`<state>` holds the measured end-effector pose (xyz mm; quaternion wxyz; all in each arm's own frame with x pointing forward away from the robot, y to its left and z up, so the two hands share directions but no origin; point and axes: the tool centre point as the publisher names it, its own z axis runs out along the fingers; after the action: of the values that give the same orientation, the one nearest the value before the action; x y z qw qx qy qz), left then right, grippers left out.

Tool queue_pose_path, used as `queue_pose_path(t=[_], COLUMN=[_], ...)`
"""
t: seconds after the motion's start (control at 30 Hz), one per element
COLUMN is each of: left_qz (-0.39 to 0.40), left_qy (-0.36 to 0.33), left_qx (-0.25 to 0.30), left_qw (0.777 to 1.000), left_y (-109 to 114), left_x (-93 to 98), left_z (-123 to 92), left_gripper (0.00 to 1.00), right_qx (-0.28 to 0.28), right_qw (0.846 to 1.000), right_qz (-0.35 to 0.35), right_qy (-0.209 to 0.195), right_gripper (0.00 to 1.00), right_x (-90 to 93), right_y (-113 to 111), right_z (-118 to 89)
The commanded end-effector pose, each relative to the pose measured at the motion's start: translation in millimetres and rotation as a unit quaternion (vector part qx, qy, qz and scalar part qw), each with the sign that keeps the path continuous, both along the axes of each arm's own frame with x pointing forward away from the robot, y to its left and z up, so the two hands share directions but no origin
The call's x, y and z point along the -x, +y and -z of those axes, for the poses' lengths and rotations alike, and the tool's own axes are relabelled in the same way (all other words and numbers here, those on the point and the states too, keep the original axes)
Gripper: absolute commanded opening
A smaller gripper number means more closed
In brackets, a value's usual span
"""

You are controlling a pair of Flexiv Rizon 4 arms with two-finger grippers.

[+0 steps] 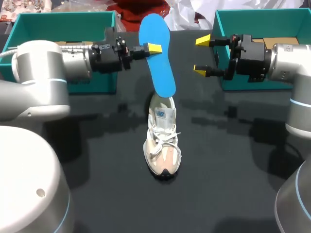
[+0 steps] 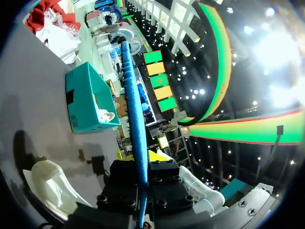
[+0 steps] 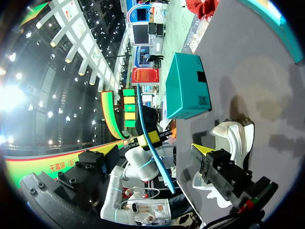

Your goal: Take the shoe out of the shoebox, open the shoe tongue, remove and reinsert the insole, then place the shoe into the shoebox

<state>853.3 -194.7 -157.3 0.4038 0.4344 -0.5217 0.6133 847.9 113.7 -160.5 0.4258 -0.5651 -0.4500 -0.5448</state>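
The flat blue foam insole (image 1: 156,53) stands tall, its low end at the heel opening of the white lace-up sneaker (image 1: 163,145) in the middle of the black table (image 1: 97,155). The left gripper (image 1: 150,48), at 11 o'clock from the sneaker, pinches the insole tight. The right gripper (image 1: 201,55), at 2 o'clock, has its fingers wide apart and holds nothing.

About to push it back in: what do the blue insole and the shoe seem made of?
The insole is probably foam: matte blue, thin edge-on, pinched in the left hand. The shoe looks like cream fabric with woven laces.
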Motion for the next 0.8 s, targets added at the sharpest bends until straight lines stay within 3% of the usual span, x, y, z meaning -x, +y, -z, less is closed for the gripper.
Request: queue_pose_path(t=[0.03,0.4,0.8], left_qz=[0.039,0.032,0.039], left_qy=[0.091,0.141,0.145], left_qx=[0.005,-0.031,-0.035], left_qw=[0.995,0.989,0.988], left_y=[-0.5,-5.0,-8.4], left_x=[-5.7,-5.3,-3.9], left_z=[7.9,19.0,26.5], left_gripper=[0.00,0.00,0.00], right_qx=[0.001,0.001,0.128], right_qw=[1.000,1.000,0.992], right_qz=[0.000,0.000,0.002], right_qy=[0.000,0.000,0.007], right_gripper=[1.00,1.00,1.00], right_x=[0.3,0.3,3.1], right_y=[1.1,1.1,-8.8], right_z=[0.4,0.4,-11.8])
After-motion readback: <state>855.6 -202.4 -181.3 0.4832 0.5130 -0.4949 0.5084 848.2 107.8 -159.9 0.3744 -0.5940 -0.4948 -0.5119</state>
